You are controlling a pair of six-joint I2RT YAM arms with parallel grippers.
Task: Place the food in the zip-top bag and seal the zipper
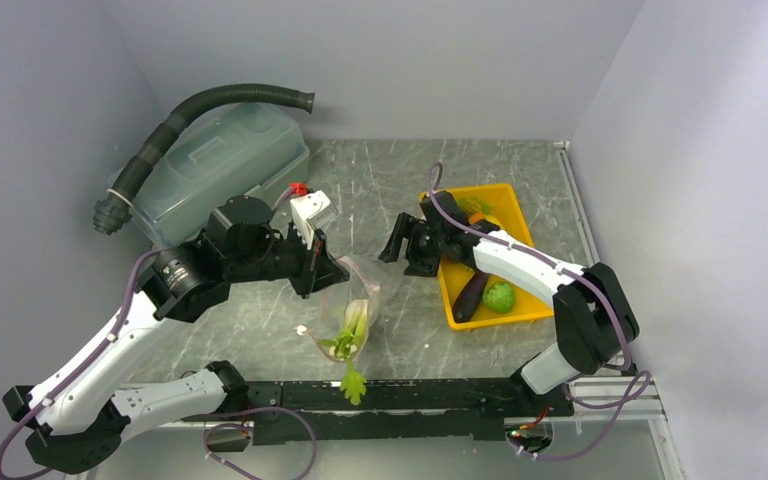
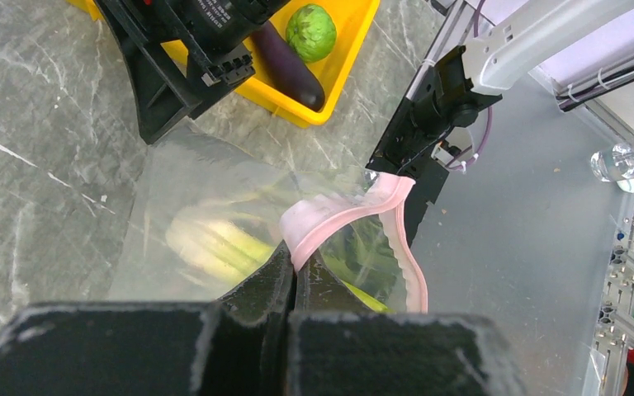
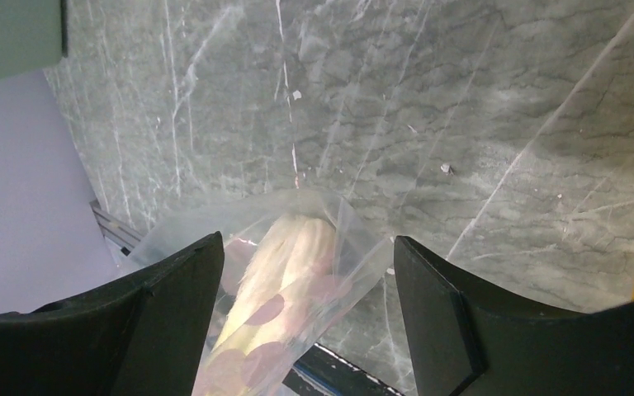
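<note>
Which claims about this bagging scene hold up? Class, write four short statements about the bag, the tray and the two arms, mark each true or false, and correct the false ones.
1. The left arm's jaws are shut on the pink zipper of the zip-top bag. True.
2. The right arm's jaws grip the eggplant. False: they stand open and hold nothing, and the eggplant lies in the yellow tray.
3. The celery lies inside the bag. True.
4. The round green vegetable is already in the bag. False: it sits in the tray, beside the eggplant.
</note>
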